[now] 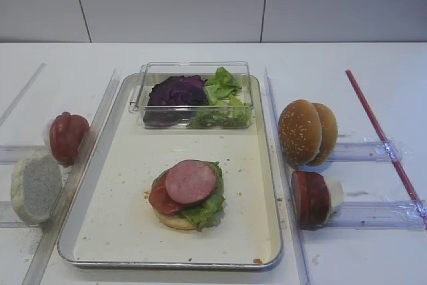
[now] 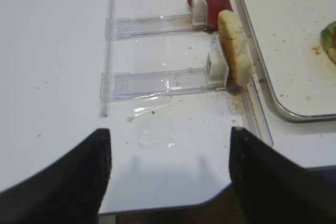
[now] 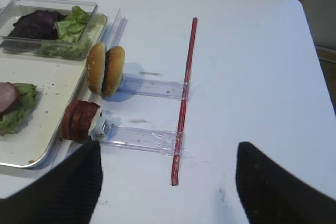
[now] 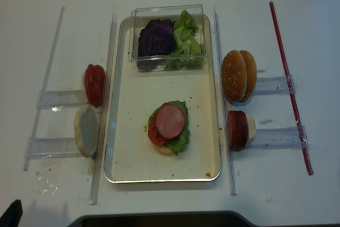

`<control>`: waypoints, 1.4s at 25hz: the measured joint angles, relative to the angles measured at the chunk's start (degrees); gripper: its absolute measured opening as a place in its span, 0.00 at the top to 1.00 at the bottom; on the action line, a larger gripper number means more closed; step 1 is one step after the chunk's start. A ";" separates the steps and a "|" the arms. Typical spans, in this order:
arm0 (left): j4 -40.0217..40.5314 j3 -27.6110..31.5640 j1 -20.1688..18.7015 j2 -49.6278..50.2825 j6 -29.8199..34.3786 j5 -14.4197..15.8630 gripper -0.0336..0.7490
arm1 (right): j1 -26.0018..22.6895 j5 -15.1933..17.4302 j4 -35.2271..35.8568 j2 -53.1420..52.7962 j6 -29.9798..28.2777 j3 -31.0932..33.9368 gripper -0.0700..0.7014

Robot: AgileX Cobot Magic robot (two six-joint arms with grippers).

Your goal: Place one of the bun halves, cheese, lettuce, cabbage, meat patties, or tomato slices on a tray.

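On the silver tray [image 1: 127,185] stands a stack: a pale bun half [image 1: 173,221], a tomato slice [image 1: 159,198], lettuce [image 1: 207,208] and a meat patty [image 1: 191,181] on top. Right of the tray, sesame bun halves [image 1: 305,131] and meat patties [image 1: 309,197] stand on edge in clear holders. To the left are tomato slices [image 1: 68,137] and a pale bun half [image 1: 35,186]. My right gripper [image 3: 167,150] hovers open over bare table, right of the patties [image 3: 79,120]. Open and empty too, my left gripper [image 2: 169,132] is over the table's near edge, short of the bun half [image 2: 233,45].
A clear plastic box [image 1: 193,119] at the tray's back holds purple cabbage [image 1: 177,91] and more lettuce [image 1: 223,88]. A red straw [image 3: 186,87] is taped across the right holders' ends. Clear rails [image 1: 100,125] run along both long sides of the tray.
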 joint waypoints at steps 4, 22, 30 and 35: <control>0.00 0.00 0.00 0.00 0.00 0.00 0.40 | 0.00 -2.38 0.00 -4.50 0.00 5.83 0.21; 0.00 0.00 0.00 0.00 0.00 0.00 0.40 | 0.00 -7.72 0.00 -14.65 -0.89 22.63 0.21; 0.00 0.00 0.00 0.00 0.00 0.00 0.40 | 0.00 -7.15 -0.47 -14.65 -1.10 22.87 0.21; 0.00 0.00 0.00 0.00 0.00 0.00 0.40 | 0.00 -7.15 -0.47 -14.65 0.23 22.87 0.21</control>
